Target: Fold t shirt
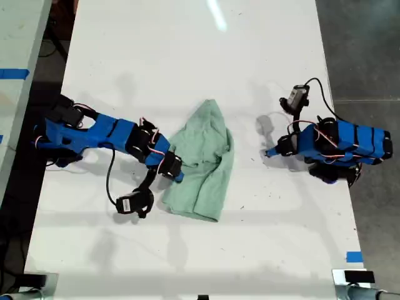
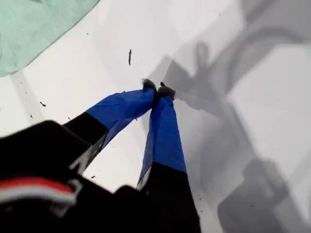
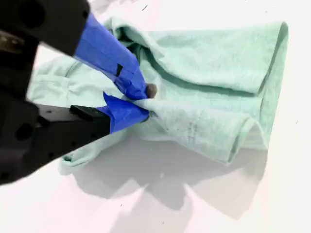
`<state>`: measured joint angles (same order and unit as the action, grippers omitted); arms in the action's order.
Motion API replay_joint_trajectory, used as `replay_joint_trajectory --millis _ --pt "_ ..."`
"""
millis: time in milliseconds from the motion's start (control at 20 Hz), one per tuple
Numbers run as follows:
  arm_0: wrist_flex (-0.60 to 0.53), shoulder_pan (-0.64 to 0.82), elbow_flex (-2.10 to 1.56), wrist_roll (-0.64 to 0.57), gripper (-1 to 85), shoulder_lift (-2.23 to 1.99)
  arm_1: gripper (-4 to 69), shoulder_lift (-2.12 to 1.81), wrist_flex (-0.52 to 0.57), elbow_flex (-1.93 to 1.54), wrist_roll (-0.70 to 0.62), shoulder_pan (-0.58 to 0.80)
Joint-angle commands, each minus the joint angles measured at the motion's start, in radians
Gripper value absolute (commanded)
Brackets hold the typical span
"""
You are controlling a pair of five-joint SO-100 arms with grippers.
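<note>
Exterior view: shirt (image 1: 203,164) lies mid-table (image 1: 187,50), pointed end toward the far edge. My second gripper (image 3: 141,104) pinches its edge; my first gripper (image 2: 156,91), closed and empty, rests on bare table.

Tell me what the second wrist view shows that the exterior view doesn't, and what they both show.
Only the second wrist view shows my second gripper shut on a pinch of the t shirt, with the cloth's rolled folds close up. Only the exterior view shows the whole white table, both blue arms, my first gripper shut on nothing toward that view's right, clear of the shirt, and blue tape marks at the edges. Both show the mint-green shirt crumpled on the table with my second gripper at its edge.
</note>
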<state>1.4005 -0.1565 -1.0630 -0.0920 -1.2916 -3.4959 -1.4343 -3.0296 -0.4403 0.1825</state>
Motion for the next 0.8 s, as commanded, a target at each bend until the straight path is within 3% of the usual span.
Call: replay_joint_trajectory --millis 0,200,400,750 --pt "-0.126 0.031 0.064 -0.043 -0.2 0.031 1.6 -0.005 0.021 -0.032 -0.006 0.006" --pt "-0.357 0.018 0.067 -0.141 11.4 0.183 1.6 -0.005 0.021 -0.032 -0.008 0.003" --pt "-0.485 0.006 0.080 -0.212 22.1 0.316 1.6 -0.005 0.021 -0.032 -0.009 0.003" --pt "-0.446 0.009 0.084 -0.255 20.9 0.278 1.6 -0.005 0.021 -0.032 -0.009 0.002"
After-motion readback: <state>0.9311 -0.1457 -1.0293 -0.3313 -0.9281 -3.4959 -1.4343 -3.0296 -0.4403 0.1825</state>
